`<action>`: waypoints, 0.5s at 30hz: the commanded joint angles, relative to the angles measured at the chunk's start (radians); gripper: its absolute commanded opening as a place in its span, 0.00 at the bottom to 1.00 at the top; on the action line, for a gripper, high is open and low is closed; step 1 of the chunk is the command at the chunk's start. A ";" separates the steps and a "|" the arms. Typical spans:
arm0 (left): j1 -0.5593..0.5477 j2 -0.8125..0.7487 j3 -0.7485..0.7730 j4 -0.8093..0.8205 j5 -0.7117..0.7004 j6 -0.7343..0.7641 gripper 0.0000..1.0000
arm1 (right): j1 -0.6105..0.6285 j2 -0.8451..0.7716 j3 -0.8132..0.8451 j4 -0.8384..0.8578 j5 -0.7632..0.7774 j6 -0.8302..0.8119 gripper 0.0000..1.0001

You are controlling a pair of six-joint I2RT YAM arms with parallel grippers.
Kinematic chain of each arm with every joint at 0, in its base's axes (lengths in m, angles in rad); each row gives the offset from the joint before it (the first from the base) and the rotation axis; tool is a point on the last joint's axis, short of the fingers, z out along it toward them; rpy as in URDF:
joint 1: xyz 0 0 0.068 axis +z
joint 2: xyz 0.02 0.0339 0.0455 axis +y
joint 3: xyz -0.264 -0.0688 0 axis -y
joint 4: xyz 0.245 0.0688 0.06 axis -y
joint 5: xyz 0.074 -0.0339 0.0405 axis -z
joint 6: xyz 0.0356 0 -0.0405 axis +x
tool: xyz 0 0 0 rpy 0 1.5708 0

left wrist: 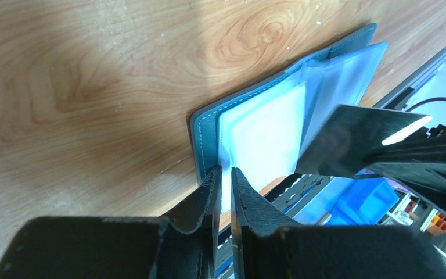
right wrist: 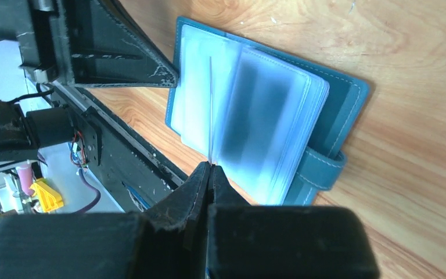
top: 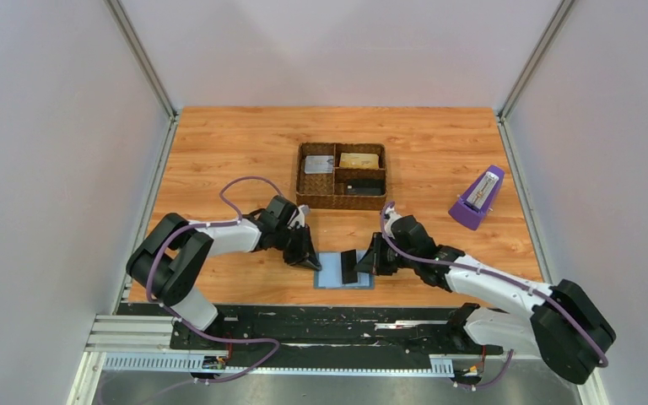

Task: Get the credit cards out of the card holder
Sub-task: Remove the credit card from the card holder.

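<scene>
The card holder (top: 331,274), a blue bifold wallet, lies open near the table's front edge, its clear pockets facing up (left wrist: 267,128) (right wrist: 267,104). My left gripper (top: 310,257) (left wrist: 225,174) is closed to a narrow gap on the holder's left edge, a pale pocket sheet between the jaws. My right gripper (top: 369,263) (right wrist: 210,168) is shut on a thin dark credit card (top: 349,267) (left wrist: 354,136). The card stands on edge over the holder's middle and shows edge-on in the right wrist view (right wrist: 210,104). Whether its far end is still in a pocket I cannot tell.
A brown woven divided tray (top: 340,202) stands behind the holder; a gold-yellow card (top: 359,159), a grey card (top: 319,164) and a dark card (top: 366,181) lie in it. A purple metronome (top: 477,198) stands at the right. Grey walls enclose the table.
</scene>
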 commanded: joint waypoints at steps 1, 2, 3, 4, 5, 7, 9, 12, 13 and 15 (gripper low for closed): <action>-0.012 -0.048 0.037 -0.119 -0.059 0.052 0.21 | -0.010 -0.111 0.064 -0.130 0.019 -0.109 0.00; -0.014 -0.060 0.045 -0.126 -0.051 0.052 0.23 | -0.016 -0.132 0.074 -0.154 0.025 -0.126 0.00; -0.018 -0.084 0.062 -0.141 -0.042 0.052 0.26 | -0.019 -0.158 0.082 -0.175 0.030 -0.142 0.00; -0.020 -0.096 0.070 -0.147 -0.039 0.048 0.28 | -0.021 -0.176 0.092 -0.194 0.037 -0.157 0.00; -0.021 -0.120 0.083 -0.156 -0.028 0.044 0.32 | -0.022 -0.192 0.100 -0.210 0.043 -0.172 0.00; -0.021 -0.155 0.101 -0.164 -0.009 0.029 0.36 | -0.021 -0.217 0.114 -0.216 0.048 -0.231 0.00; -0.021 -0.187 0.123 -0.171 0.011 0.007 0.39 | -0.019 -0.229 0.131 -0.214 0.082 -0.309 0.00; -0.021 -0.226 0.150 -0.178 0.037 -0.038 0.42 | -0.009 -0.248 0.158 -0.203 0.182 -0.431 0.00; -0.022 -0.243 0.162 -0.180 0.052 -0.050 0.42 | 0.000 -0.258 0.158 -0.189 0.215 -0.470 0.00; -0.021 -0.271 0.177 -0.181 0.070 -0.087 0.43 | 0.029 -0.286 0.148 -0.146 0.267 -0.564 0.00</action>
